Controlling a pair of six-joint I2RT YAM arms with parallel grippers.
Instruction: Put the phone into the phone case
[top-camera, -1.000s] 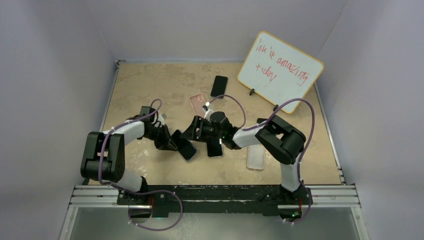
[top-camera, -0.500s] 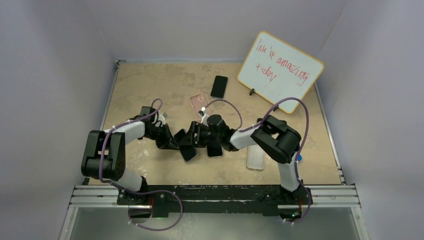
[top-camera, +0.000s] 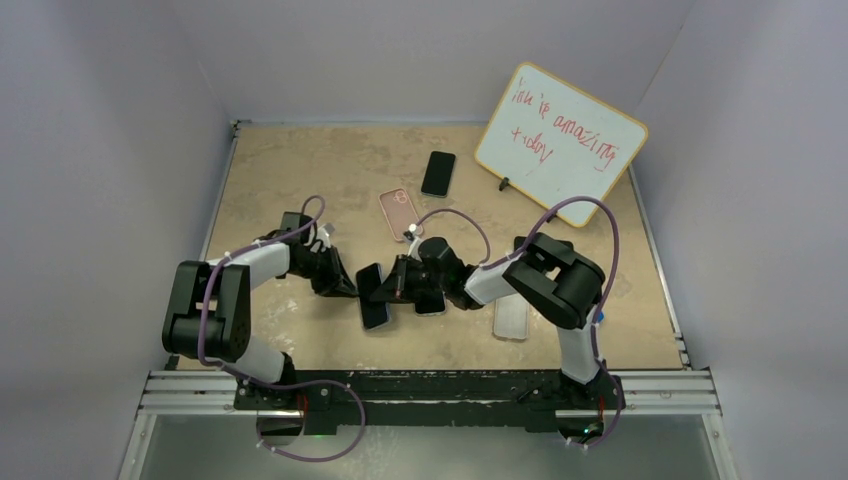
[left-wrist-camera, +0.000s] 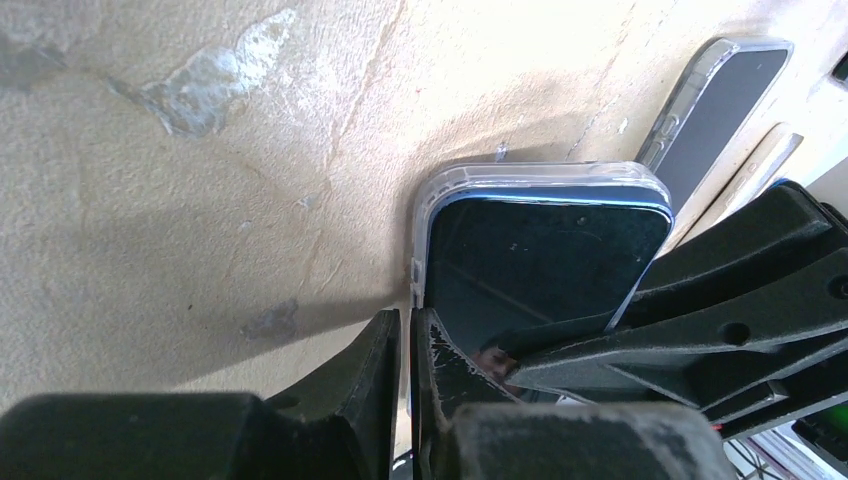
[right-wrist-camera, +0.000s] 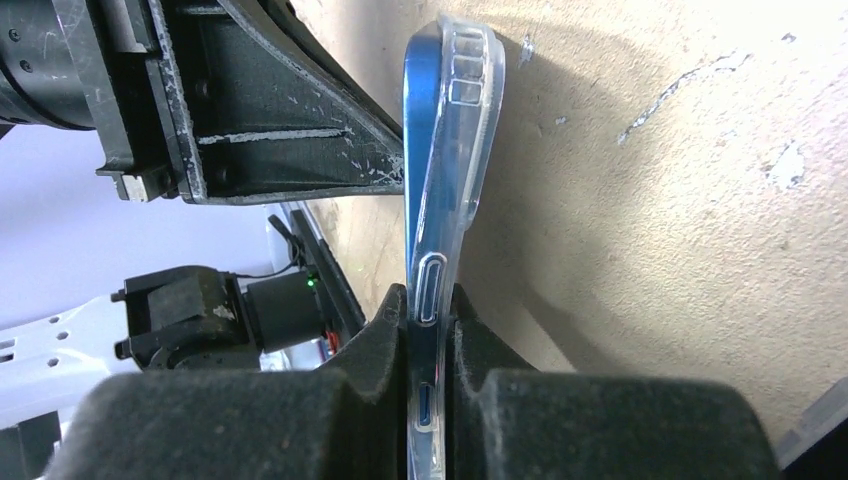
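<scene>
A dark-screened phone (top-camera: 373, 297) with a blue rim sits in a clear phone case (left-wrist-camera: 540, 175), held tilted just above the table between both arms. My left gripper (top-camera: 350, 289) is at its left edge. Its jaws (left-wrist-camera: 407, 335) are almost together, with the case's rim running into the thin slit between them. My right gripper (right-wrist-camera: 430, 320) is shut across the thickness of phone (right-wrist-camera: 420, 200) and case (right-wrist-camera: 470, 110) on the other side. At the far corner the clear case bulges away from the blue rim.
A second cased phone (top-camera: 430, 300) lies under the right wrist, and an empty clear case (top-camera: 511, 318) to its right. Farther back are a pink phone (top-camera: 399, 212), a black phone (top-camera: 438, 173) and a whiteboard (top-camera: 560, 140). Walls close the table's sides and back.
My right gripper has moved down and closed on the phone's edge. The phone has turned from slanted to nearly upright in the top view. The left gripper has stayed at its left side.
</scene>
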